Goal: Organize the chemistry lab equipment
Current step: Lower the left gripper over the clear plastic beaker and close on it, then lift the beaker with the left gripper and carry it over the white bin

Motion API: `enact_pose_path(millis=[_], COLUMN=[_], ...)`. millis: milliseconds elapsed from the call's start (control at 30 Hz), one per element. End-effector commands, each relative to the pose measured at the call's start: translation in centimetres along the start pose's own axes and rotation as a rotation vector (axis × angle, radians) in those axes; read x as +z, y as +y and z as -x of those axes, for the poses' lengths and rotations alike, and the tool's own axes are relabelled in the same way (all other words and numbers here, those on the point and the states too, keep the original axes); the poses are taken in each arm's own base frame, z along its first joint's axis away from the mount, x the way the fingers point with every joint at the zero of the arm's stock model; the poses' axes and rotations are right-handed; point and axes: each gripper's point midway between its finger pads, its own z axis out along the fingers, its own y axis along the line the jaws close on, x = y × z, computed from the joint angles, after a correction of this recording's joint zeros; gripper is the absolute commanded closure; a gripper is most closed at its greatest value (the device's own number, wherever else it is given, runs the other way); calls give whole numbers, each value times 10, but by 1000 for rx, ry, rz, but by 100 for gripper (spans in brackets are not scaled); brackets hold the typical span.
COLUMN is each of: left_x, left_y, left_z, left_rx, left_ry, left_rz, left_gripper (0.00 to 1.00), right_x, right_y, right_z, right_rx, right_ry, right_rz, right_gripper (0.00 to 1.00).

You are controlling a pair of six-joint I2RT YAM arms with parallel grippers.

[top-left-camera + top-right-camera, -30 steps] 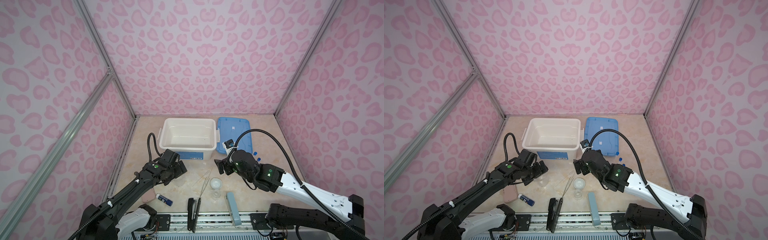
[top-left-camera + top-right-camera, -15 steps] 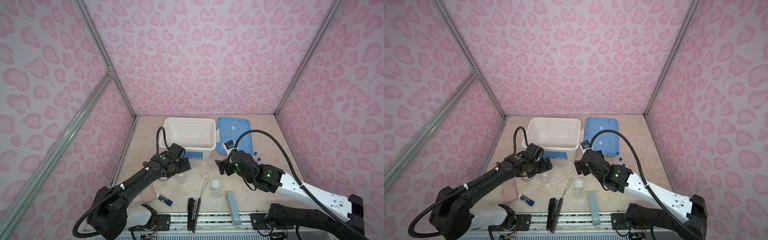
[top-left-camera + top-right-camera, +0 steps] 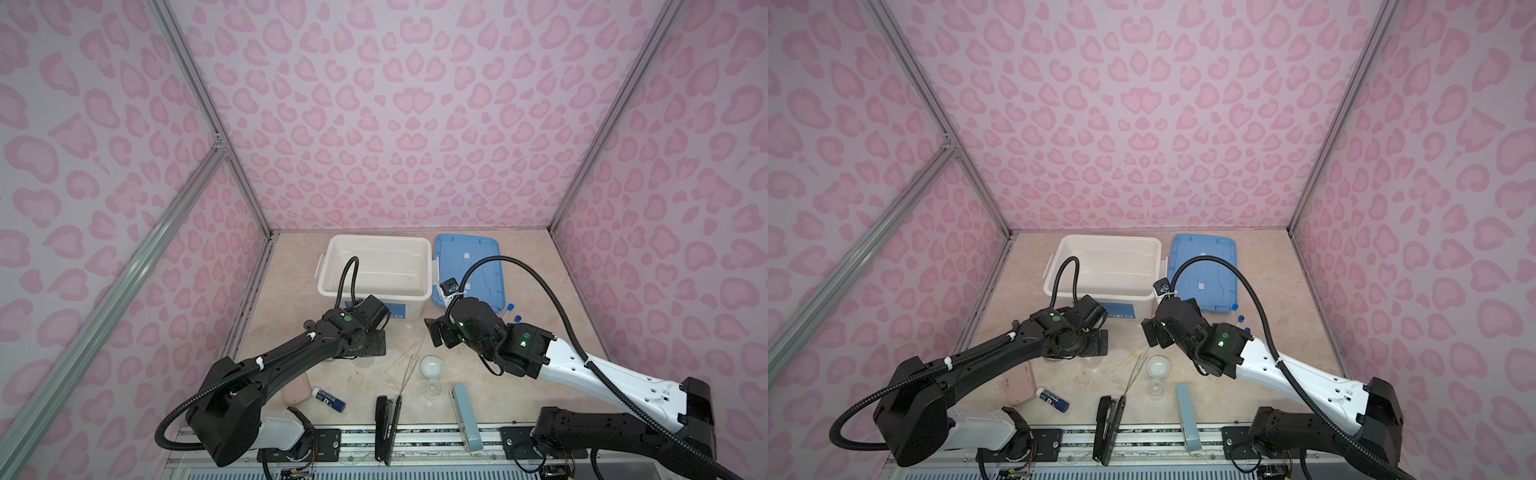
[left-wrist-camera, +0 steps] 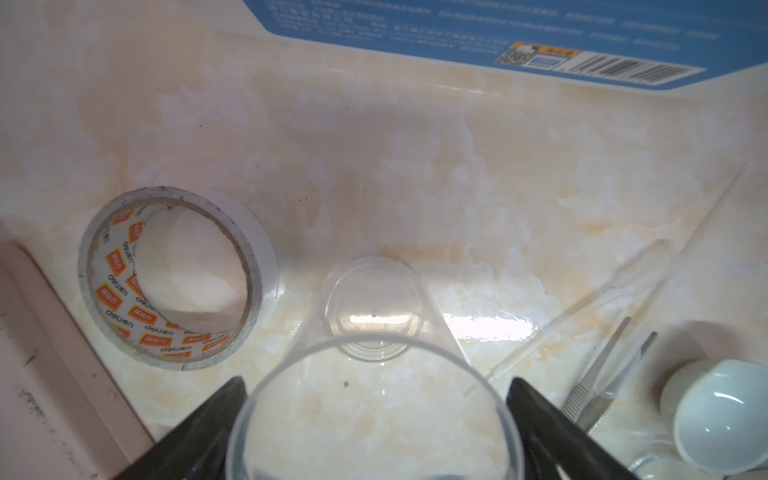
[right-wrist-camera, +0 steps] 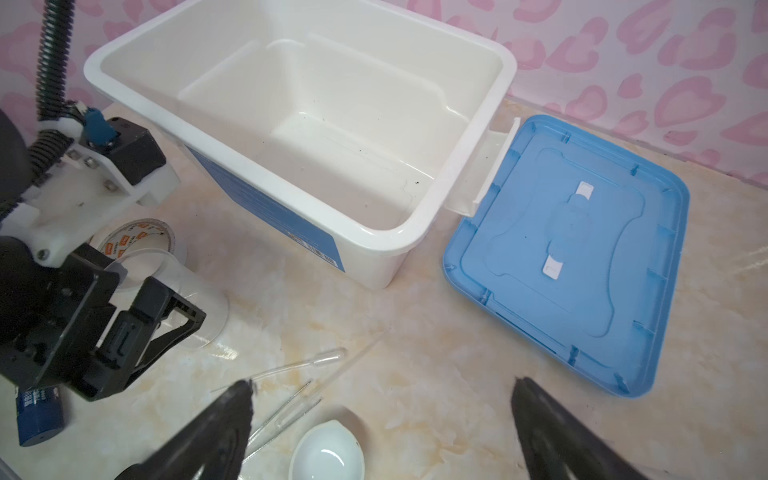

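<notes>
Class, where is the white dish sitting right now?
In a top view the white dish sits on the table, right of the droppers, just beyond a small clear beaker.

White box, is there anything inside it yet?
Empty. In the right wrist view the white box shows only its bare floor, with a few dark specks. Its blue lid lies off, flat beside it.

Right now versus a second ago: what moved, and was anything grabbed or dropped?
The left gripper moved rightward in both top views. Its open jaws now stand on either side of the clear beaker beside the tape roll, and no grip shows yet. Nothing was picked up or released. The right gripper, open, the white dish, white bin and blue lid kept their places.
</notes>
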Motion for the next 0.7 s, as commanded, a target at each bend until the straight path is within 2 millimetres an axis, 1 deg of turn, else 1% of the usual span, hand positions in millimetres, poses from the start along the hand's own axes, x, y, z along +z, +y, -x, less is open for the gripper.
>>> enact_pose_path(millis=[0,67,167,267,367,400,467,667], left_x=[0,-1,-3,-4,-3,-2,-1,-3], left_y=[4,1,3,-1,-6,-6,-3,4], left_z=[7,10,14,17,18,18,17,13], left_rx=[-15,-17,-32,-61,-72,-70,-64,-62], left_ry=[-30,-37,-60,-75,-77,-74,-68,-66], left_rz=[30,27,38,5,-17,-11,12,29], left_gripper=[0,4,6,8,16,16,21,26], right_x=[-2,-3,-5,-5,-5,-4,-5,-5], right_y=[1,0,-2,-2,-2,-2,-2,-3], right_z=[6,7,8,8,8,8,8,6], right_rx=[9,8,9,14,11,10,8,12], right_ry=[-19,-23,-29,-33,-30,-29,-28,-29], right_rz=[6,0,-6,-6,-8,-8,-9,-9], right_gripper=[2,2,2,2,2,2,2,3])
